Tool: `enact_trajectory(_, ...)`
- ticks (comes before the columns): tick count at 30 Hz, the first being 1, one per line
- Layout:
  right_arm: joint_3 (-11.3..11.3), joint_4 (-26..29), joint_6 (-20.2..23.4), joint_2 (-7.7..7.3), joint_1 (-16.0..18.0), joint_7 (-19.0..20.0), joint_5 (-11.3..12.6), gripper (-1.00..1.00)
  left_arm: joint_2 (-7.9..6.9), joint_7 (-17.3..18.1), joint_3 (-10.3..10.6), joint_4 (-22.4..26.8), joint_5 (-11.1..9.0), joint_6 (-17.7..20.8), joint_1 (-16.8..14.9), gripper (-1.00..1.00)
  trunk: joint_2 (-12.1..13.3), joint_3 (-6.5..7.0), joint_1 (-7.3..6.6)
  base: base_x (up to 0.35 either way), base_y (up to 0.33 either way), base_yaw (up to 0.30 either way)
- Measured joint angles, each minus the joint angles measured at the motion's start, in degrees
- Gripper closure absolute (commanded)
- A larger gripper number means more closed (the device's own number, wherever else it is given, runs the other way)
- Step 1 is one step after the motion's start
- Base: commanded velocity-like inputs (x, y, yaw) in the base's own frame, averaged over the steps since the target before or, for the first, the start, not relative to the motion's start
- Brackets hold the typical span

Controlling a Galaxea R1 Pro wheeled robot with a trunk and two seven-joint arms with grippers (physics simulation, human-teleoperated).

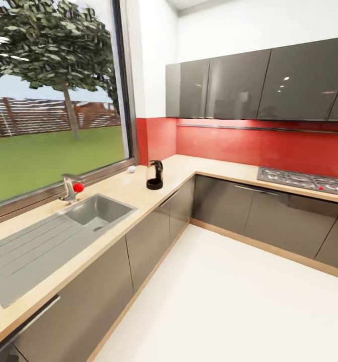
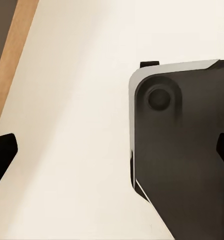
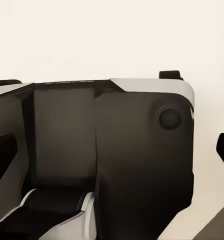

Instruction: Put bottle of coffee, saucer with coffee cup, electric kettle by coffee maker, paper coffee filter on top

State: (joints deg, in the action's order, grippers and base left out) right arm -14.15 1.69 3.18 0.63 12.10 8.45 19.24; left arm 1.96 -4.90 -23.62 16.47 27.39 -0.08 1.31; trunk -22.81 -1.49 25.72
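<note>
Approaching the counter [image 1: 139, 193] run under the window; I am still in transit, nothing in hand. The coffee maker [image 1: 155, 175], black, stands upright on the counter near the inner corner where the two runs meet, set toward the front edge. A small white object [image 1: 131, 170] sits close by toward the window edge; too small to identify. The sink [image 1: 96, 211] and its faucet [image 1: 70, 188] with a red knob lie further along the same run, and a cooktop [image 1: 302, 181] is set into the other run. I do not see the bottle, filter, saucer, cup or kettle on these surfaces.

Left gripper [image 2: 112, 150]: dark fingertips at opposite sides of its wrist picture, spread wide, nothing between them but pale floor and the robot's dark base [image 2: 187, 150]. Right gripper [image 3: 112, 150]: likewise wide and empty, over the base.

Risks, as I judge them: driving in too close could put the base against the cabinet fronts [image 1: 154, 236], and a careless arm sweep near the corner could knock the coffee maker, which must stay put.

The head camera gives the kitchen layout; the wrist cameras add finger spread and the floor below the arms.
</note>
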Motion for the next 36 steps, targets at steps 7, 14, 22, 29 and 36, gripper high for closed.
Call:
enact_trajectory(7,-0.1,0.0,-2.1,-0.01,0.0,-0.1,-0.1,-1.0,0.0,0.0,0.0,0.0,0.0,0.0,0.0,-1.0,0.0,0.0,0.0,0.289,-0.19,-0.002)
enact_trajectory(14,0.1,0.0,-2.3,0.01,0.0,-0.1,0.1,-1.0,-0.07,0.0,-0.1,0.0,0.0,0.0,0.0,-1.0,0.0,0.0,0.0,0.29,-0.188,0.0)
enact_trajectory(22,0.2,0.1,-2.2,0.08,0.0,-0.1,0.2,-1.0,-0.09,0.0,-0.2,0.0,0.0,0.0,0.0,-1.0,0.0,0.0,0.0,0.294,-0.177,0.0)
enact_trajectory(29,0.2,0.1,-2.2,0.08,0.0,-0.1,0.2,-1.0,-0.07,0.0,-0.2,0.0,0.0,0.0,0.0,-1.0,0.0,0.0,0.0,0.3,-0.167,0.0)
enact_trajectory(36,0.2,0.0,-2.2,0.06,0.0,-0.1,0.2,-1.0,-0.05,0.0,-0.2,0.0,0.0,0.0,0.0,-1.0,0.0,0.0,0.0,0.301,-0.166,0.0)
